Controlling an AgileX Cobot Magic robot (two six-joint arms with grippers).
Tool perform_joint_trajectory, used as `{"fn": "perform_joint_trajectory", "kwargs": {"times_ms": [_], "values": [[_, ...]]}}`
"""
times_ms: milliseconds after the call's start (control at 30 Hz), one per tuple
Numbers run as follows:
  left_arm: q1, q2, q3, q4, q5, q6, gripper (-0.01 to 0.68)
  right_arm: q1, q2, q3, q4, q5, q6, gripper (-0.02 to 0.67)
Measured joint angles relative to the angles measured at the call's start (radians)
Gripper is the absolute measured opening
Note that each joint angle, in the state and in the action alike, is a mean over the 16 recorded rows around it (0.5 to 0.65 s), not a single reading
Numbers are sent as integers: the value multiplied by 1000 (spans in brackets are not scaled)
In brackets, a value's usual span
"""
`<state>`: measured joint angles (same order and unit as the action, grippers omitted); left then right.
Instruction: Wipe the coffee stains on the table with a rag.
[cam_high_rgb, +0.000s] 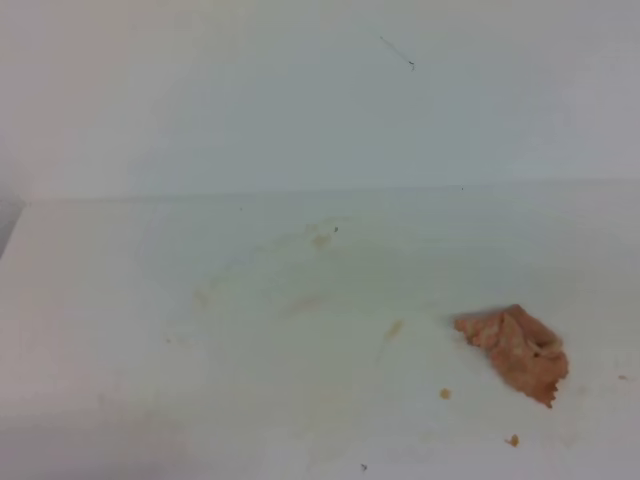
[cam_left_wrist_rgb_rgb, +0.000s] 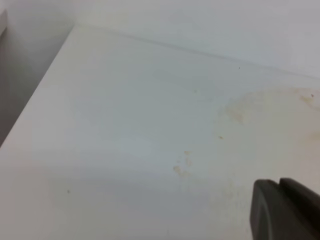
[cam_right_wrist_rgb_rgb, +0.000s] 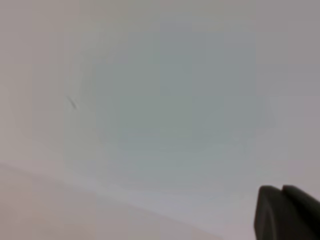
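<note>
The rag (cam_high_rgb: 518, 352) is lying crumpled on the white bench (cam_high_rgb: 120, 330) at the near right – faint coffee stains (cam_high_rgb: 322, 238) are showing farther back, before the wall (cam_high_rgb: 300, 90). Right fingers (cam_right_wrist_rgb_rgb: 287, 212) are clenched; left fingers (cam_left_wrist_rgb_rgb: 285, 210) are cut off – cannot tell.

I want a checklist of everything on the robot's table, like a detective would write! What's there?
Surface: the table is plain white, with faint smeared marks across its middle.
Job's things: the rag lies crumpled at the right, nothing holding it. The coffee stains show as pale tan smears and specks; the left wrist view shows more of them.
Clutter: small orange-brown crumbs lie near the rag.
Grippers: the left gripper shows only as a dark corner, state unclear. The right gripper is shut, holding nothing seen.
Cables: nothing seen.
Surroundings: a white wall with a small dark scratch.
</note>
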<state>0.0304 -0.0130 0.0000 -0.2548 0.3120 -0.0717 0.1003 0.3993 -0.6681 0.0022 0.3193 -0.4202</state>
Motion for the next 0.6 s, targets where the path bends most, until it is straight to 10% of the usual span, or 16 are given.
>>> {"fn": "perform_joint_trajectory", "kwargs": {"times_ms": [600], "values": [[0,-3,0,0,0,0,-3,-35,-326,519,-101,38,395,-1]]}}
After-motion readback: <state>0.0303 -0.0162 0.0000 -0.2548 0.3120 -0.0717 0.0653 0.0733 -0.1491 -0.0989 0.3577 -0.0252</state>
